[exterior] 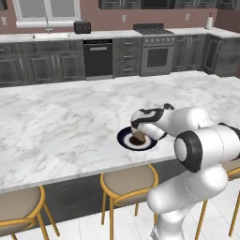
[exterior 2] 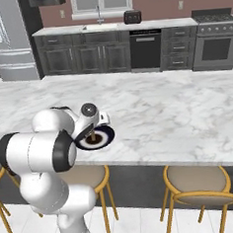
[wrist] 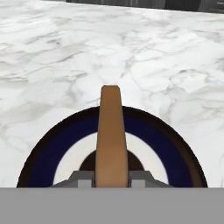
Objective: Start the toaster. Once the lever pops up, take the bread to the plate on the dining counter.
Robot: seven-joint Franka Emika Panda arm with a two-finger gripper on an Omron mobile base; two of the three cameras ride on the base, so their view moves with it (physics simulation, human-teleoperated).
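Note:
My gripper (wrist: 112, 177) is shut on the bread (wrist: 111, 131), a thin brown slice seen edge-on between the fingertips. The slice hangs upright right over the plate (wrist: 43, 153), which has a navy rim and a white ring around a dark brown centre. The plate (exterior: 123, 138) lies near the front edge of the dining counter (exterior: 61, 126), with the hand bent down over it and the bread (exterior: 137, 137) just showing beneath. From the right, the bread (exterior 2: 93, 137) stands on or just above the plate (exterior 2: 105, 136); I cannot tell whether they touch. The black toaster (exterior: 82, 26) sits far off on the back worktop.
Yellow-legged stools (exterior: 129, 183) stand along the near side of the counter, beside the robot's base. Across the aisle are dark cabinets, a sink (exterior: 47, 35), a dishwasher (exterior: 98, 58) and a stove (exterior: 154, 30). A steel fridge (exterior 2: 11, 37) stands at far left.

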